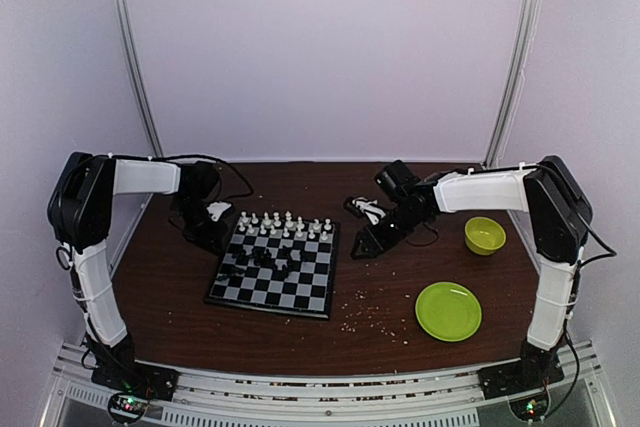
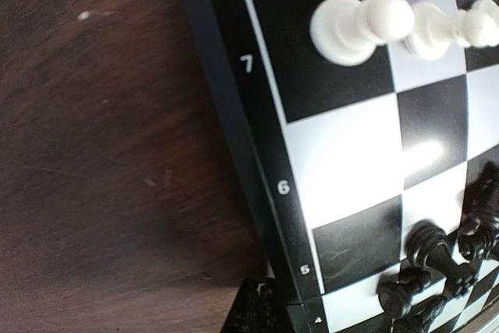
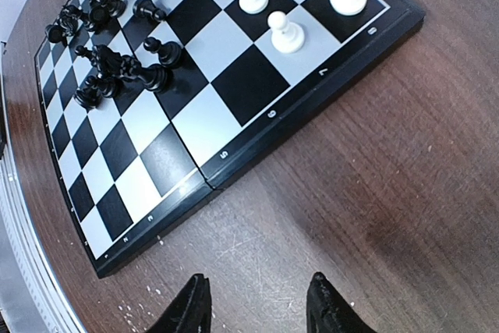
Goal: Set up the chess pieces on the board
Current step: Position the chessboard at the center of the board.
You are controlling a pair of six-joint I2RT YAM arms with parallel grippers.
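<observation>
Each arm is built from white tubular links joined by bulky black joint housings (image 1: 80, 197); this is seen on the left arm (image 1: 95, 277) and the right arm (image 1: 555, 292) alike. Thin black cables (image 1: 597, 240) are run along the links well behind the fingers. Black base blocks (image 1: 135, 379) are set at the ends farthest from the fingers, with small lit points beside them. The right gripper (image 3: 257, 306) is fitted with two black fingers (image 3: 193, 306) of rough, grainy finish, rounded at the tips. Of the left gripper (image 2: 253, 309) only a black, coarsely textured tip is shown.
</observation>
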